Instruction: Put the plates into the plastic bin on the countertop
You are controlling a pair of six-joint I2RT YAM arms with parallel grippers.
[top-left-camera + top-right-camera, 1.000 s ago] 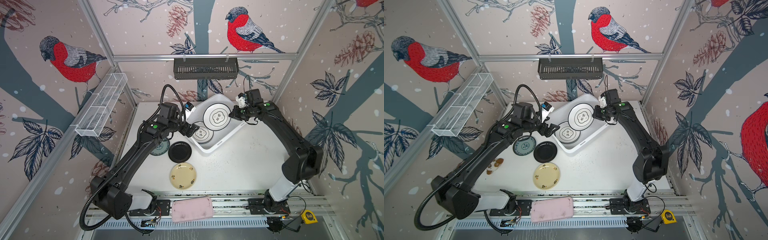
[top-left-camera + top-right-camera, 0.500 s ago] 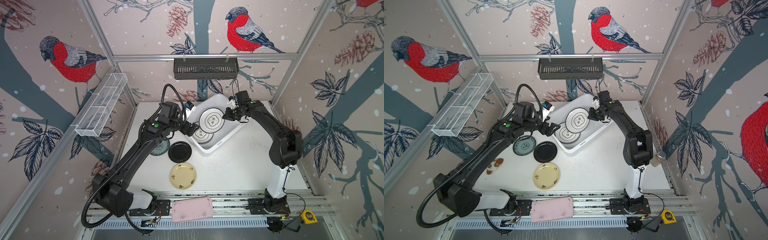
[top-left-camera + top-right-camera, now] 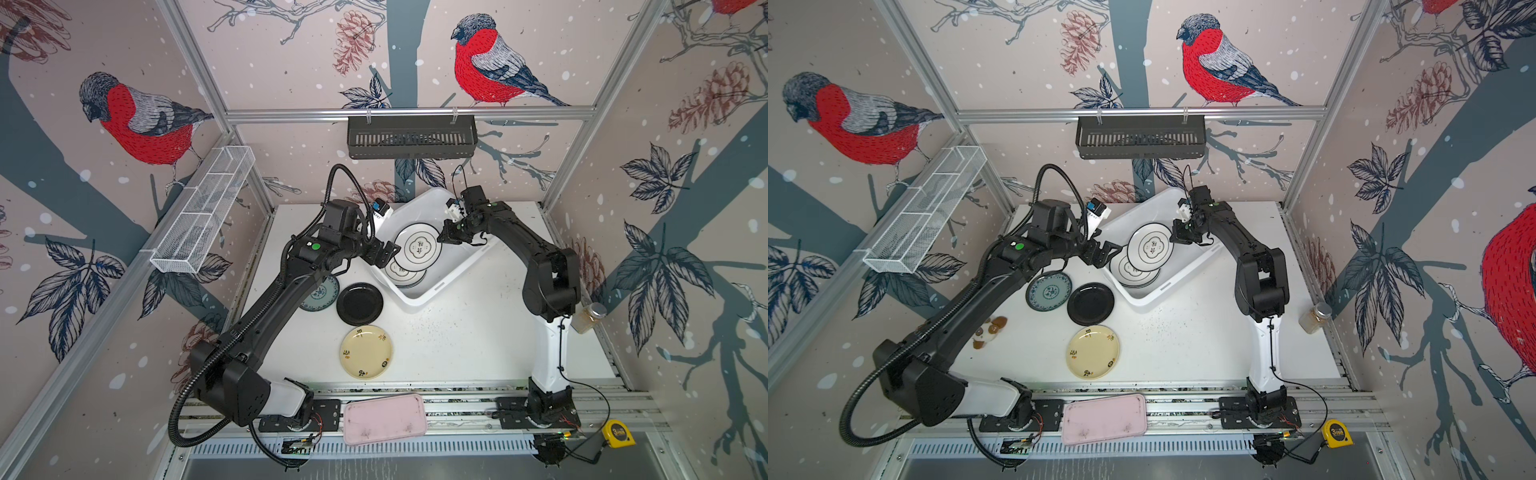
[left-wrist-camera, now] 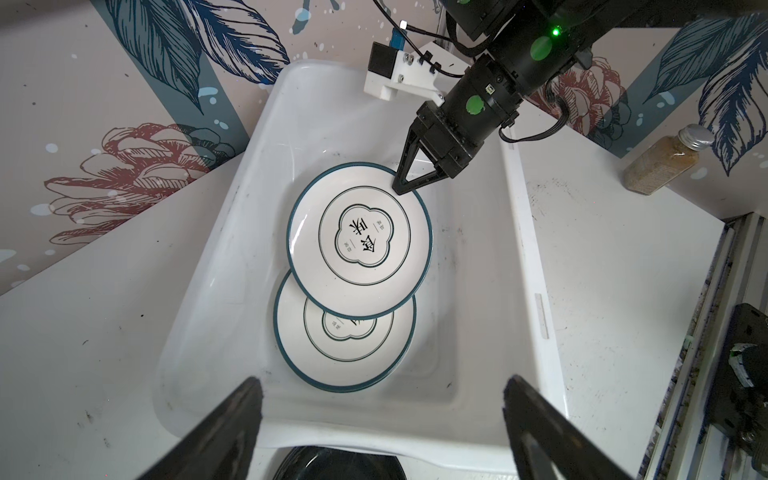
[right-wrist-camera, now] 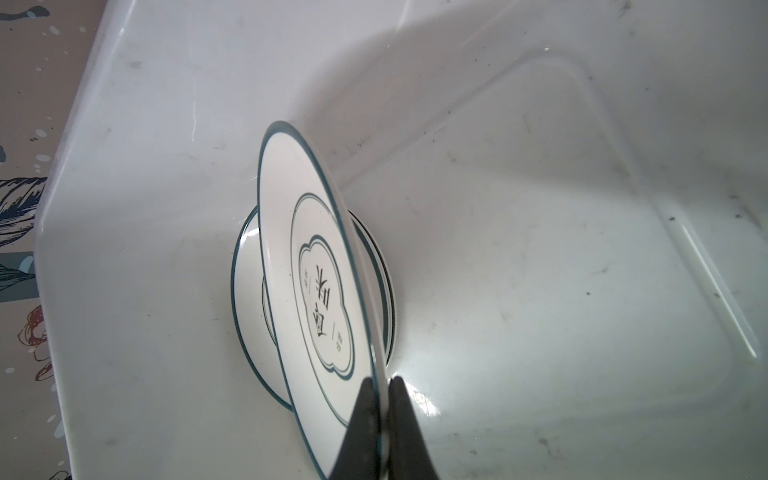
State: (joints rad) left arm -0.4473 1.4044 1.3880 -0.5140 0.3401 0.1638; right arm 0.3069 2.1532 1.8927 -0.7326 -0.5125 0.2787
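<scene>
Right tool (image 3: pixel 442 240), pressed together on the rim of a glossy emblem plate (image 3: pixel 417 247), holds it tilted over the smooth white plastic bin (image 3: pixel 415 300) at upper centre in both top views. The left tool (image 3: pixel 384 254) hangs spread at the bin's left wall. A black plate (image 3: pixel 359 303), teal plate (image 3: pixel 328 291) and pale yellow plate (image 3: pixel 366 352) lie on the matte bench (image 3: pixel 457 353) below.

In the left wrist view, the held plate overlaps a matching stacked plate (image 4: pixel 345 336) at centre frame.

In the right wrist view, the thin pinch sits at lower centre. Such hard, glazed, round ware could slip sideways from that edge grip. It could also clatter and chip on the stack if let go while tilted.
</scene>
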